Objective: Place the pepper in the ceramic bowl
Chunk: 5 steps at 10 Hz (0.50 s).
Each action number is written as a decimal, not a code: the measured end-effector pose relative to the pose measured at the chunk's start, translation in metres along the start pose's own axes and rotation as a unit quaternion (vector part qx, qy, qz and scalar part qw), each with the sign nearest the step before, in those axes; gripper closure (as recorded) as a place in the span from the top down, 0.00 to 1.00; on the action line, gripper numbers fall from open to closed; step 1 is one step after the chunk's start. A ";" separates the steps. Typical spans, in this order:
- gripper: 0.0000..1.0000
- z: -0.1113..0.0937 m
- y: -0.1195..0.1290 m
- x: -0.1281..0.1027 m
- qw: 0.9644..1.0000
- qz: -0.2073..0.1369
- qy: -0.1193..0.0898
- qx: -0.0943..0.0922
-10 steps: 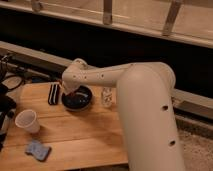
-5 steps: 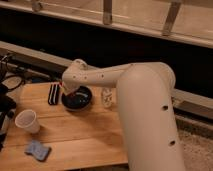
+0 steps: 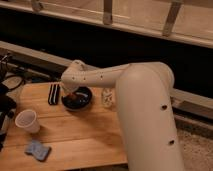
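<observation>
The dark glossy ceramic bowl (image 3: 77, 99) sits on the wooden table, left of centre. My white arm reaches in from the right and bends down over it. The gripper (image 3: 71, 92) hangs over the bowl's left part, at its rim. A small red-orange spot, the pepper (image 3: 74, 94), shows right at the gripper, over the inside of the bowl. I cannot tell whether the pepper is held or lies in the bowl.
A small pale shaker bottle (image 3: 106, 97) stands right of the bowl. A black ridged object (image 3: 53, 93) lies left of it. A white paper cup (image 3: 27, 120) and a blue sponge (image 3: 38, 149) are at the front left. Dark gear with cables sits at the left edge.
</observation>
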 end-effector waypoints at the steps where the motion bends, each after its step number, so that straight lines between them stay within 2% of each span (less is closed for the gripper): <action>1: 0.71 -0.001 0.002 -0.001 1.000 -0.001 -0.001 0.000; 5: 0.69 0.002 0.004 0.000 1.000 -0.002 -0.002 0.003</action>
